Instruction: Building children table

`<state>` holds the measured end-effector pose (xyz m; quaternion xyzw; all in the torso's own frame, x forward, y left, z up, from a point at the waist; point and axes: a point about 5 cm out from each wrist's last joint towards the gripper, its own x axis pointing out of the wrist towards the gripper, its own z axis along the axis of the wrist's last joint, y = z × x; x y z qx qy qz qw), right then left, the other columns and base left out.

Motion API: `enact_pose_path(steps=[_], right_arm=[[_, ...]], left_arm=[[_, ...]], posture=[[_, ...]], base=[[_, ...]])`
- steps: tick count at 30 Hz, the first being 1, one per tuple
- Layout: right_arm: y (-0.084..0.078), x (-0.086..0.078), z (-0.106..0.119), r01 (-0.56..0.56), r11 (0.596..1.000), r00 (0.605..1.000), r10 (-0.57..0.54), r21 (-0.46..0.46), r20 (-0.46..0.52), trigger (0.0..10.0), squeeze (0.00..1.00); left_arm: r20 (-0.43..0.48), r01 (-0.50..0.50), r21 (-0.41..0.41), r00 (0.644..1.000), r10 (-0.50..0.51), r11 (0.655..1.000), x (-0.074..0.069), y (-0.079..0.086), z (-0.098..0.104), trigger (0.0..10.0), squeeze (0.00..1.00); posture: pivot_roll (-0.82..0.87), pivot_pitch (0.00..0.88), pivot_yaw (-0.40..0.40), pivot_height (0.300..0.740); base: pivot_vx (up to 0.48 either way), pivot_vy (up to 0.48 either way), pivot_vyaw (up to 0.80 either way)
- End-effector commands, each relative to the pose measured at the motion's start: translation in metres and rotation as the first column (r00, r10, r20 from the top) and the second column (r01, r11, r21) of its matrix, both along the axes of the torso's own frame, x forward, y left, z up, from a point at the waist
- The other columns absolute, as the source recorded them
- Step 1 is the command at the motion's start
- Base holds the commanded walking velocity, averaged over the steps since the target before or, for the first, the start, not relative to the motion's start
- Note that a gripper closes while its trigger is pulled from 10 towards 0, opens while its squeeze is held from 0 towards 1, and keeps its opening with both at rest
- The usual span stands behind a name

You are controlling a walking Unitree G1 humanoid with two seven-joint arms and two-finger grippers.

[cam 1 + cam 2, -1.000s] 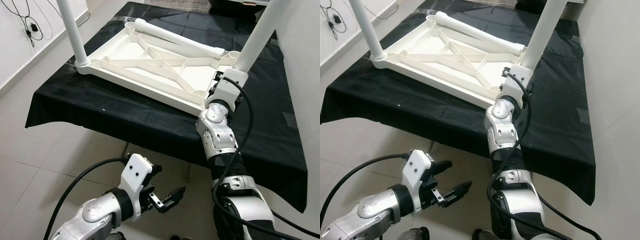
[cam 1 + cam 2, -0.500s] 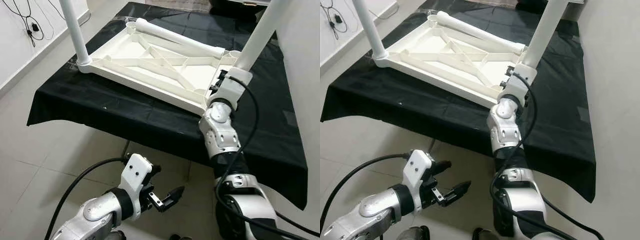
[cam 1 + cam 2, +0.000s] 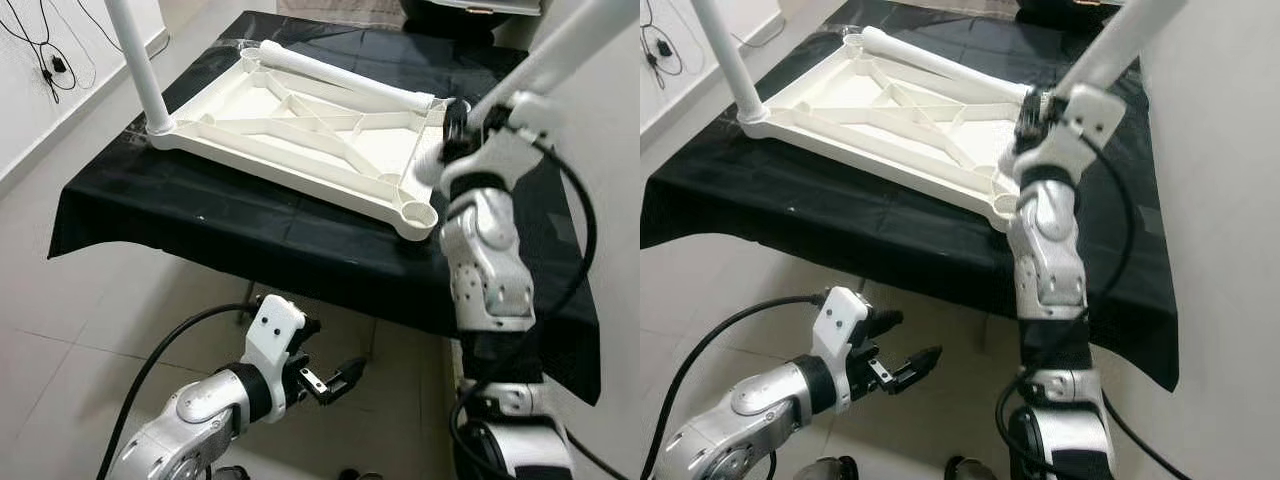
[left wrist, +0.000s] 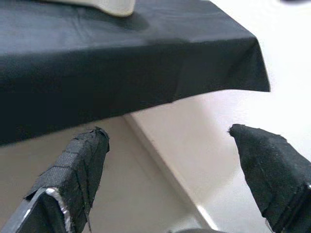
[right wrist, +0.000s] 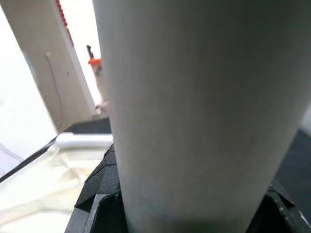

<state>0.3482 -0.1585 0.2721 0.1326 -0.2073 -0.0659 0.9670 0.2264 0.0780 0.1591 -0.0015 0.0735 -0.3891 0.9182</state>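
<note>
One long white plastic table leg [image 3: 560, 50] gripped by right gripper [image 3: 462, 120] above upturned white ribbed tabletop [image 3: 290, 125] on black cloth-covered table [image 3: 250, 240]; left gripper [image 3: 335, 380] spread, empty, low beside cloth edge.

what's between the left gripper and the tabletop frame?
Left eye view: bare floor tile, then the black cloth hanging over the edge. The left gripper hangs below, open; the white tabletop frame lies upside down on the cloth.
</note>
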Motion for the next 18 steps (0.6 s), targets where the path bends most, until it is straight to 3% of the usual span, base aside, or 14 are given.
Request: enact_pose_path(steps=[1,4,5,6,8,11,12,14,18], right_arm=[[0.01,-0.006,0.002,-0.088,0.996,0.996,0.087,0.002,0.02,0.0,0.0],[0.022,-0.016,-0.008,-0.232,0.973,0.973,0.232,0.005,0.002,0.0,0.0],[0.031,-0.022,-0.013,-0.322,0.947,0.947,0.322,-0.004,-0.01,0.0,0.0],[0.031,-0.022,-0.013,-0.322,0.947,0.947,0.322,-0.004,-0.01,0.0,0.0],[0.044,-0.032,-0.018,-0.445,0.895,0.895,0.444,-0.015,-0.028,0.0,0.0],[0.049,-0.037,-0.021,-0.489,0.872,0.872,0.488,-0.021,-0.04,0.0,0.0],[0.055,-0.042,-0.023,-0.532,0.846,0.846,0.53,-0.028,-0.051,0.0,0.0],[0.064,-0.051,-0.027,-0.605,0.796,0.796,0.602,-0.033,-0.067,0.0,0.0],[0.066,-0.055,-0.029,-0.622,0.783,0.782,0.618,-0.031,-0.073,0.0,0.0]], left_arm=[[0.021,-0.01,0.045,1.0,0.009,0.999,0.003,-0.001,-0.003,10.0,0.0],[0.091,-0.065,0.098,0.994,0.056,0.993,0.018,0.002,0.003,10.0,0.0],[0.135,-0.087,0.123,0.988,0.071,0.989,0.027,0.005,0.007,10.0,1.0],[0.135,-0.087,0.123,0.988,0.071,0.989,0.027,0.005,0.007,10.0,1.0],[0.204,-0.103,0.163,0.977,0.068,0.981,0.038,0.006,0.013,10.0,1.0],[0.224,-0.097,0.172,0.973,0.057,0.98,0.042,0.004,0.016,10.0,1.0],[0.241,-0.085,0.186,0.97,0.039,0.979,0.046,0.001,0.018,10.0,0.0],[0.26,-0.073,0.19,0.965,0.022,0.979,0.052,-0.004,0.021,10.0,0.0],[0.267,-0.066,0.188,0.964,0.014,0.98,0.054,-0.007,0.022,10.0,0.0]], posture=[[0.16,0.161,-0.063,0.74],[0.16,0.154,-0.06,0.74],[0.16,0.15,-0.063,0.74],[0.16,0.15,-0.063,0.74],[0.15,0.148,-0.061,0.74],[0.15,0.145,-0.059,0.74],[0.15,0.145,-0.059,0.74],[0.15,0.141,-0.056,0.74],[0.14,0.138,-0.055,0.74]], base=[[0.0,0.0,0.0],[0.0,0.0,0.0],[0.0,0.0,0.0],[0.0,0.0,0.0],[0.0,0.0,0.0],[0.0,0.0,0.0],[0.0,0.0,0.0],[0.0,0.0,0.0],[0.0,0.0,0.0]])
